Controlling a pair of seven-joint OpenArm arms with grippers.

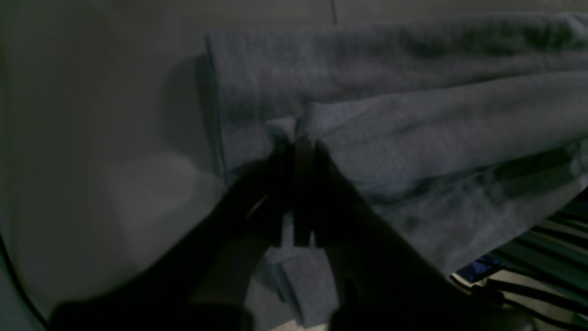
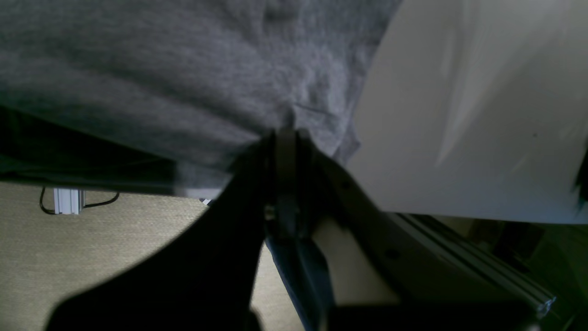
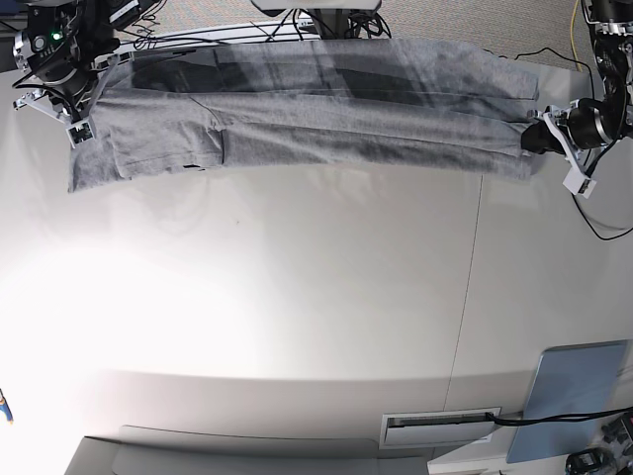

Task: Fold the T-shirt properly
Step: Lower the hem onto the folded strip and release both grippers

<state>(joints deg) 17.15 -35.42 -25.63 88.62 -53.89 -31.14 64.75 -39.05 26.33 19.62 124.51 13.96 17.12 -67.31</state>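
My left hand (image 1: 301,151) is clamped tight on a bunched edge of the T-shirt (image 1: 413,138); the jaws meet on the grey cloth, and a small tab of fabric sticks out just past them while more hangs down between the fingers (image 1: 321,193). My right hand (image 2: 287,133) is pinched just as tight on the other end of the shirt, the knit puckering where the jaws bite and a fold trailing down under the fingers.

From the base view, the near part of the white table (image 3: 297,327) lies bare under a bright glare, with a blue-grey panel (image 3: 579,396) at its near right corner. At the far edge, the T-shirt is drawn out into a long narrow band folded lengthwise, running from left to right across the table. My right hand holds its left end at the far left corner, and my left hand holds its right end, with cables (image 3: 593,223) trailing beside it.
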